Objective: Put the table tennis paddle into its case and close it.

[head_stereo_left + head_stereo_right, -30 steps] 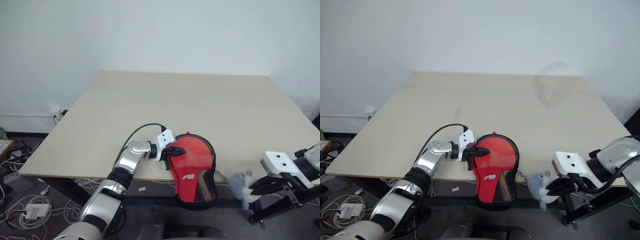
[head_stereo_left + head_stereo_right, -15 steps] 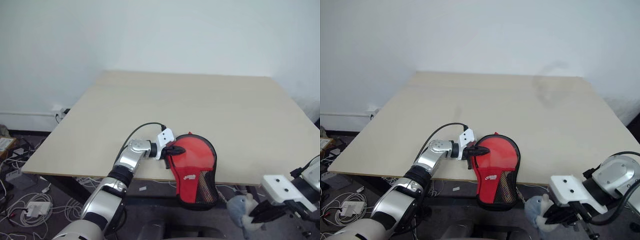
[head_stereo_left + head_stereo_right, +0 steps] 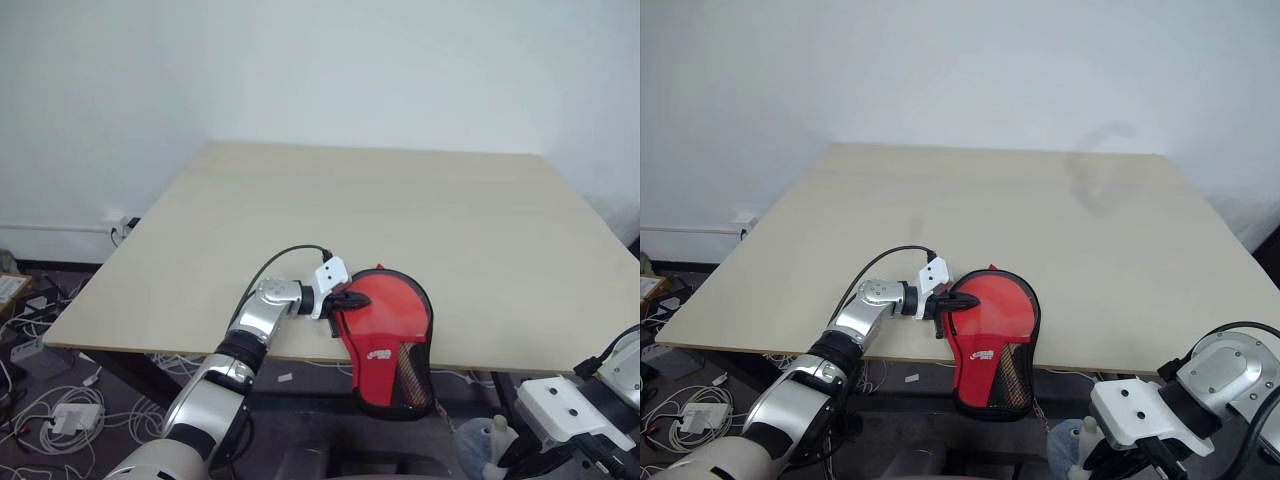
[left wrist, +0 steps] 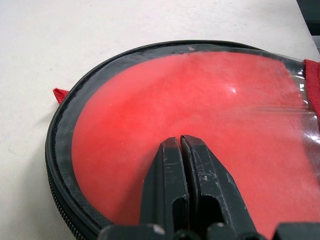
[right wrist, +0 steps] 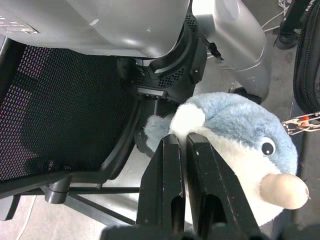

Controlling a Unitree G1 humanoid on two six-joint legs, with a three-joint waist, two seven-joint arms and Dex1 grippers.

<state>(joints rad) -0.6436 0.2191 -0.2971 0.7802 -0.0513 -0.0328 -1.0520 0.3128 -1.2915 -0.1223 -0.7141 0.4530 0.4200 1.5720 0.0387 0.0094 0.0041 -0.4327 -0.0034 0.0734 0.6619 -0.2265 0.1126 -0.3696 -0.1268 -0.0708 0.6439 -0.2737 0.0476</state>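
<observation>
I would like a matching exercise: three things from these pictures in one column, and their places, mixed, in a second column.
Things:
1. case
2. table tennis paddle
3. plush dolphin

Places:
A. pinched in the right gripper, in front of the table's near edge
B. inside the clear-sided pouch
C. half over the table's near edge, held by the left gripper

Pairs: 1-C, 2-B, 3-A

The left arm [image 3: 235,355] is built of polished silver segments joined by black rings, with a thin black cable [image 3: 285,255] looping to a white wrist block bearing two dark dots. Each claw [image 4: 181,142] has two scuffed black fingers. The right arm [image 3: 1230,375] is rounded silver-grey with a white block too.
</observation>
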